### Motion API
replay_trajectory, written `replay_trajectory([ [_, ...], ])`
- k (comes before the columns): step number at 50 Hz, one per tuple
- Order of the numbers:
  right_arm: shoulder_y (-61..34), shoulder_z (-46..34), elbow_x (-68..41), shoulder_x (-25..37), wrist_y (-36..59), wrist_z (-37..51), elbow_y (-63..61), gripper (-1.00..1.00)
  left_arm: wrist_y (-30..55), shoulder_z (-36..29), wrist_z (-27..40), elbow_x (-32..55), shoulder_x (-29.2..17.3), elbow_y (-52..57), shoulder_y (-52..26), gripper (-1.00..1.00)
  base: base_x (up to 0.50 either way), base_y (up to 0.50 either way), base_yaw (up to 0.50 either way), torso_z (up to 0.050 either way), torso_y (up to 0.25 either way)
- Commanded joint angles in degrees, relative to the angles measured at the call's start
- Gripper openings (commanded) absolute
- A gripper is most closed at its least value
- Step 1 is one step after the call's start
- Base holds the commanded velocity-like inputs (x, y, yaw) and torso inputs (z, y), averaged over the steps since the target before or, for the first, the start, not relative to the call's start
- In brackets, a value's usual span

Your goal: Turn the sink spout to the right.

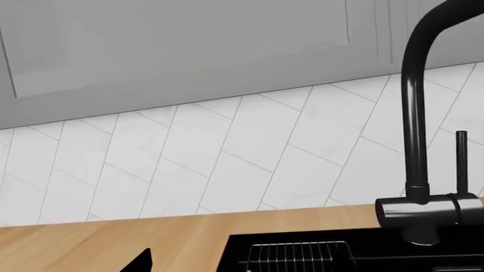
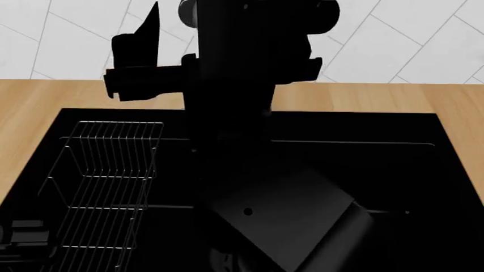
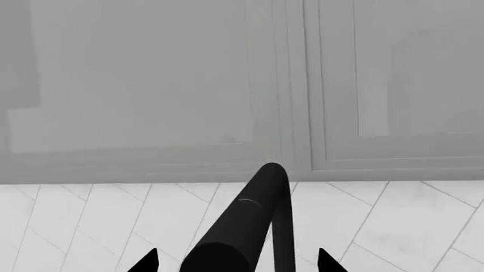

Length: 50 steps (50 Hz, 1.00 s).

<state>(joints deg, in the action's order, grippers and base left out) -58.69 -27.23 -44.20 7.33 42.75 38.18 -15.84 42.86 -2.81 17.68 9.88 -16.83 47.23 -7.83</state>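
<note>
Your sink [image 2: 446, 164] fills the near counter [image 1: 113, 238], and the sink spout [image 3: 242, 221] rises from its far edge — its horizontal run reaches straight toward your right claw [image 3: 237, 262]. That claw is spread, one fingertip [image 3: 147, 262] either side of the nozzle, not yet clamped. Left claw [image 1: 140, 262] sits well left; cannot tell its state.

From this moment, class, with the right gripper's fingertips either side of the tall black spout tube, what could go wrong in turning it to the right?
1. In the right wrist view the right gripper straddles the tall black spout tube without visibly clamping it, so the push may slip off.
2. The thinner black lever rod stands close beside the spout and could get knocked.
3. In the head view the arm hides the spout, so progress is hard to judge.
</note>
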Motion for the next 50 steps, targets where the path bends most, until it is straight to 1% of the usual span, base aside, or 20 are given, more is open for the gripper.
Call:
replay_trajectory([
  [1, -1.21, -0.23, 1.03, 0.59, -1.17, -0.55, 1.81, 1.0, -4.62, 0.26, -0.26, -0.75, 0.37, -0.9, 1.49, 1.0, 0.0, 0.0, 0.0, 0.0, 0.0],
  [12, -0.6, 0.31, 1.51, 1.98, -2.36, -0.01, 1.89, 1.0, -4.4, -0.01, 0.01, -0.61, 0.12, -0.77, 1.41, 1.0, 0.0, 0.0, 0.0, 0.0, 0.0],
  [38, 0.21, 2.74, -0.99, 6.7, 1.14, 3.94, -3.27, 1.0, -4.31, -0.75, 0.53, -0.42, -0.49, -0.87, 1.43, 1.0, 0.0, 0.0, 0.0, 0.0, 0.0],
  [50, 0.04, 3.49, -1.74, 7.78, 1.98, 5.05, -4.44, 1.0, -4.35, -1.03, 0.9, -0.43, -0.7, -0.95, 1.46, 1.0, 0.0, 0.0, 0.0, 0.0, 0.0],
])
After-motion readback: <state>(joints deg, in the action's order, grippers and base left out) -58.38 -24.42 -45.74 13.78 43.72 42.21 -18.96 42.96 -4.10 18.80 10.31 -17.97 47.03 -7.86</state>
